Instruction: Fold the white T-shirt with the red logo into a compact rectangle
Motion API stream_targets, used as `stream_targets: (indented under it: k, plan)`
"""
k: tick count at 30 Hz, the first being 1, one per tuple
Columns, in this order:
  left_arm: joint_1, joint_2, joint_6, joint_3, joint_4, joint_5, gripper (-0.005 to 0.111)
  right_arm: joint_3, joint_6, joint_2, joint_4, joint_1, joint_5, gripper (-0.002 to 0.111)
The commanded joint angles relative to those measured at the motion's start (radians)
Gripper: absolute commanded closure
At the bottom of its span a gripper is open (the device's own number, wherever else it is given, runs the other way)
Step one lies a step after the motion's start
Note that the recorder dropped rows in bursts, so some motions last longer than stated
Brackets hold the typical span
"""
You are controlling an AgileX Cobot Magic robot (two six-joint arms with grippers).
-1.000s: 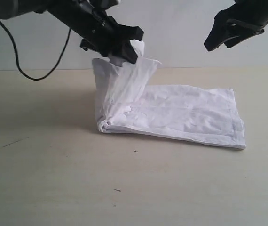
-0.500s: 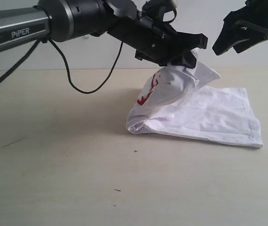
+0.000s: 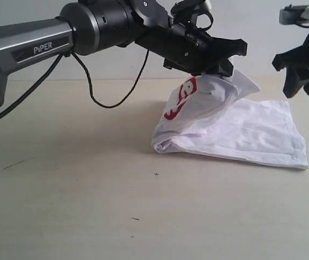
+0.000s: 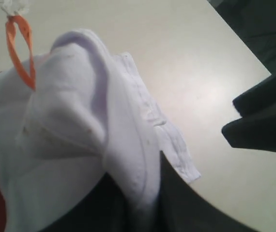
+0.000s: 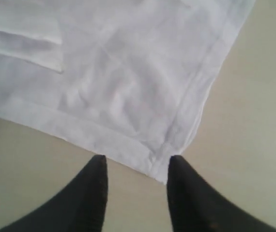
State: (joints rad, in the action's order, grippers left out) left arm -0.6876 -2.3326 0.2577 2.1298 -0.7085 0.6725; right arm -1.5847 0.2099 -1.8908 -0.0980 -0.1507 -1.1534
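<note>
Carried farther right, the left gripper (image 3: 218, 66) stays clamped on the white T-shirt (image 3: 252, 135) at its lifted fold, red logo (image 3: 181, 98) showing; the rest lies flat on the table (image 3: 78, 206). Lower now, the right gripper (image 5: 135, 162), fingers apart, seems to hover above a hem corner

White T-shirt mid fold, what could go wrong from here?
1. The left hand pinches only a bunched wad of the white T-shirt near the collar. It may slip, or land crumpled with the red logo skewed.
2. The right hand hovers open above the hem corner and pins nothing, so the lower layer could drag across the table.
</note>
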Motion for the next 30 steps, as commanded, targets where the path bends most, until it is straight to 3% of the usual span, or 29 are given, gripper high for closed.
stream_targets:
  k: [1, 5, 13, 19, 24, 30]
  plan:
    - [-0.014, -0.014, -0.001, 0.010, -0.012, -0.021, 0.107, 0.088, -0.123, -0.043, 0.131, -0.002, 0.131, 0.091]
    - [-0.014, -0.015, -0.001, 0.010, 0.006, -0.021, 0.107, 0.130, -0.154, -0.107, 0.149, -0.005, 0.226, 0.108]
    - [-0.028, -0.025, 0.003, 0.010, 0.007, -0.065, 0.107, 0.130, -0.139, -0.256, 0.090, -0.005, 0.296, 0.108]
    - [-0.054, -0.067, 0.063, 0.013, -0.094, -0.091, 0.107, 0.130, -0.143, -0.288, 0.090, -0.014, 0.298, 0.108]
    - [-0.111, -0.112, 0.104, 0.097, -0.089, -0.130, 0.107, 0.130, -0.107, -0.308, 0.019, -0.014, 0.294, 0.108]
    - [-0.119, -0.213, 0.091, 0.186, -0.150, -0.155, 0.107, 0.130, -0.137, -0.308, 0.042, -0.014, 0.268, 0.108]
